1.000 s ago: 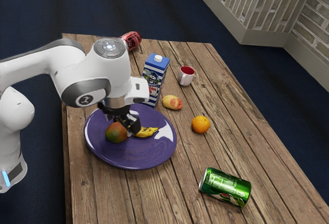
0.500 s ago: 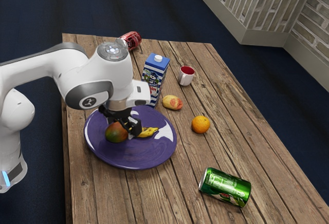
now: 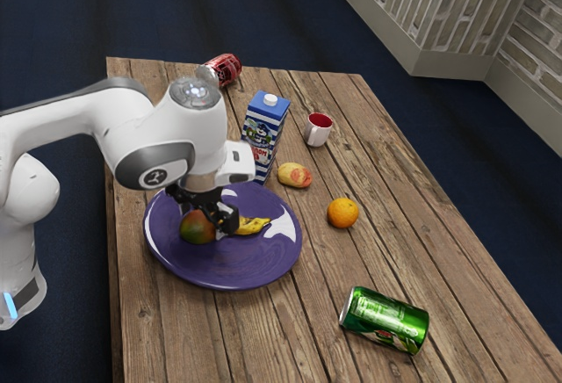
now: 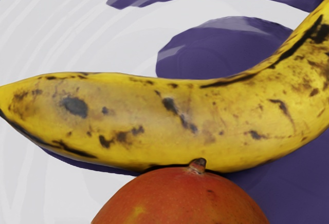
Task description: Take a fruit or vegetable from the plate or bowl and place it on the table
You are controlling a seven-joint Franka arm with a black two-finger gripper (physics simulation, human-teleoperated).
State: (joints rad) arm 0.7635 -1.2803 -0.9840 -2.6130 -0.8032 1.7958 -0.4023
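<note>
Dark blue floor spreads around a rough plank table, with a pale slatted and brick wall beyond it. The white arm leans in from the exterior view's left, and its black gripper hangs low over the purple plate, right by the fruit; from where I stand, I cannot tell whether it is released or clenched on something. The reddish mango and the spotted yellow banana are both on the plate, close beside each other, and the wrist view has the mango's stem right at the banana's curve. Out on the planks are an orange, a yellow-and-red fruit, a mug, an upright blue carton, a tipped red can and a green can lying on its side
</note>
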